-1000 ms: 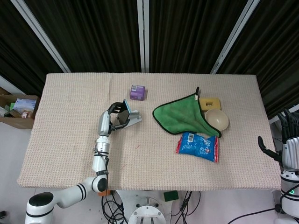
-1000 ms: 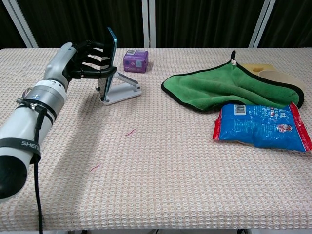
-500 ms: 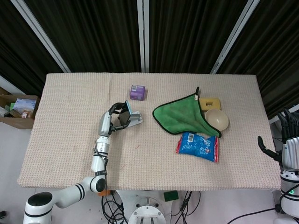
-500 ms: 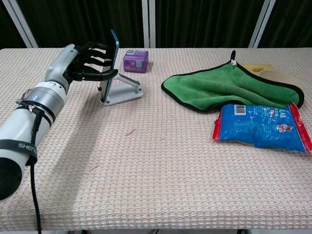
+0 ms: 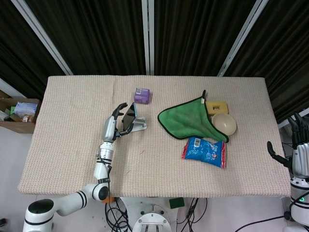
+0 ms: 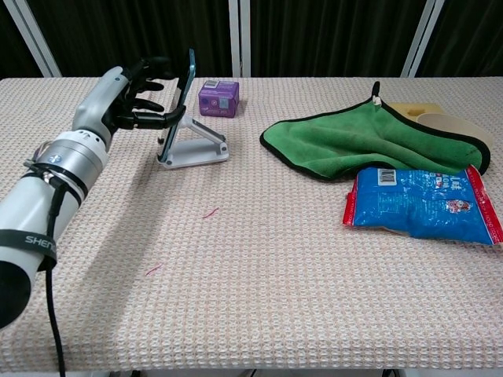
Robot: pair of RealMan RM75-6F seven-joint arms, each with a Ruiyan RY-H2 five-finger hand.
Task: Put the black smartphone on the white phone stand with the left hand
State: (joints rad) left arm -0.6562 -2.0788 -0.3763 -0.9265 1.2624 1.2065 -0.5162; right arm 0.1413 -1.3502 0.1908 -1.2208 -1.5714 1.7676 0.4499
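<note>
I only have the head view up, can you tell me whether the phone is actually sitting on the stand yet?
Observer: In the chest view the black smartphone leans back on the white phone stand, its lower edge down at the stand's front.
Operator: Is the left hand gripping it?
Observer: The left hand has its fingers spread just in front of the phone's screen; from the side I cannot tell whether the fingertips touch it.
Operator: Anything close behind the stand?
Observer: A purple box sits just beyond it, with a gap of table between them.
Operator: And the right hand?
Observer: It shows only in your view, at the right edge off the table, right hand with fingers apart and holding nothing.
</note>
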